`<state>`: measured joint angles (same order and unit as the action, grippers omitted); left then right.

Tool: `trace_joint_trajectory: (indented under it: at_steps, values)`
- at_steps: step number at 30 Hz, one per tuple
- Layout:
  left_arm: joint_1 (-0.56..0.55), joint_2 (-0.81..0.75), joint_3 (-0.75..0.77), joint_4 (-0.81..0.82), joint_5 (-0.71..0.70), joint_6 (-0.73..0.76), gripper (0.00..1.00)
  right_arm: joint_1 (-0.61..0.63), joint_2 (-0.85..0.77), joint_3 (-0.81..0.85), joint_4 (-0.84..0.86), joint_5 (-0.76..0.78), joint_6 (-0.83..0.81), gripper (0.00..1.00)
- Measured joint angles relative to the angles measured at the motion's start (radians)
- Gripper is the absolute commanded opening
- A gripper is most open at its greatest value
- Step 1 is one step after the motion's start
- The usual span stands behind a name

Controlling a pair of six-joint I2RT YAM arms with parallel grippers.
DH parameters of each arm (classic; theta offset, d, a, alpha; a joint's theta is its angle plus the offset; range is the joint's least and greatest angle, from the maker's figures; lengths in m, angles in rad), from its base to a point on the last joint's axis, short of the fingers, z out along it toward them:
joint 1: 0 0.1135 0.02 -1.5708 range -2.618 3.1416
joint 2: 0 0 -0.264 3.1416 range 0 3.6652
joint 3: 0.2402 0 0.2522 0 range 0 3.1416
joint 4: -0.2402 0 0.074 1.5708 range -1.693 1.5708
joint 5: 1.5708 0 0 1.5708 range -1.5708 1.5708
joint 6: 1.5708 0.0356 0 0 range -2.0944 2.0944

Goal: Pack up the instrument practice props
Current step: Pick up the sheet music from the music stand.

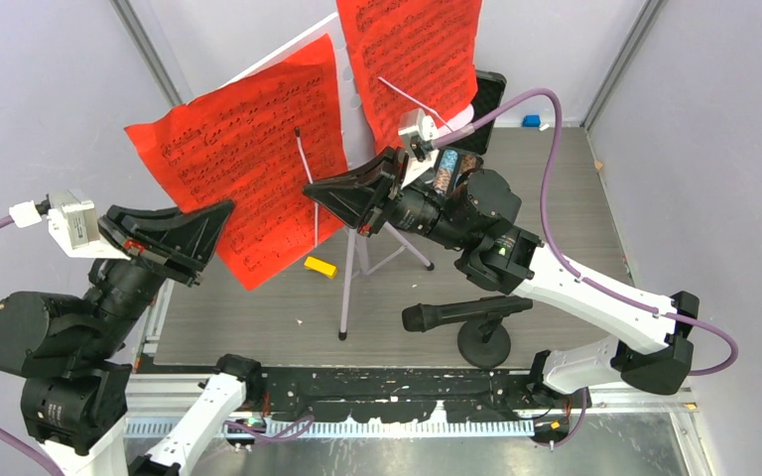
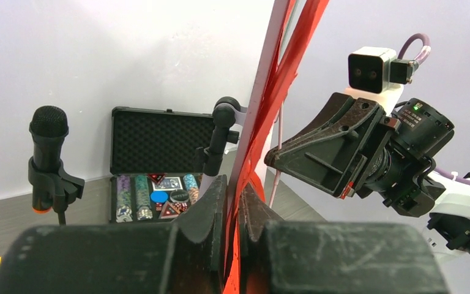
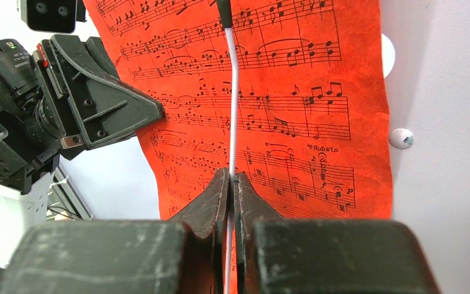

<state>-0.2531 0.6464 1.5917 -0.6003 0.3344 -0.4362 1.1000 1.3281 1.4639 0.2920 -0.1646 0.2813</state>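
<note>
The white music rack (image 1: 288,50) stands on silver tripod legs (image 1: 345,288) and carries two red sheet-music pages (image 1: 258,159) (image 1: 412,50). My left gripper (image 1: 220,220) is shut on the lower left part of the left page; the left wrist view shows the red page (image 2: 287,55) pinched between the jaws (image 2: 235,187). My right gripper (image 1: 319,190) is shut on the rack's thin white wire page holder (image 3: 232,110), in front of the same page (image 3: 281,79). One black microphone (image 1: 456,314) lies level on its round-based pole (image 1: 484,342). Another microphone (image 2: 49,131) stands upright.
An open black case of poker chips (image 2: 159,184) sits behind the rack, partly hidden by my right arm in the top view. A yellow block (image 1: 320,266) lies by the tripod and a blue one (image 1: 531,121) at the back right. Grey walls close in on both sides.
</note>
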Motion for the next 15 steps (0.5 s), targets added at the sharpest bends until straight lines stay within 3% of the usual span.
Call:
trace_joint_trajectory:
  at_steps: [1, 3, 4, 8, 10, 15]
  values:
    - [0.0, 0.0, 0.001, -0.003, 0.0, 0.0, 0.09, 0.0, 0.0, 0.0, 0.0, 0.0, 0.0, 0.0]
    - [0.0, 0.0, 0.002, -0.004, -0.001, 0.0, 0.27, 0.0, 0.0, 0.0, 0.0, 0.0, 0.0, 0.0]
    - [0.0, 0.0, 0.002, -0.004, -0.001, 0.001, 0.31, 0.0, 0.0, 0.0, 0.0, 0.0, 0.0, 0.0]
    - [0.0, -0.006, 0.01, -0.004, -0.01, -0.001, 0.36, 0.0, 0.0, -0.001, 0.001, 0.003, 0.0, 0.0]
    - [0.0, -0.01, 0.015, -0.004, -0.01, -0.001, 0.32, 0.0, 0.0, -0.001, 0.001, 0.003, 0.0, 0.0]
    - [0.0, -0.01, 0.023, -0.003, -0.011, -0.002, 0.1, 0.0, 0.0, -0.001, 0.001, 0.003, 0.0, 0.0]
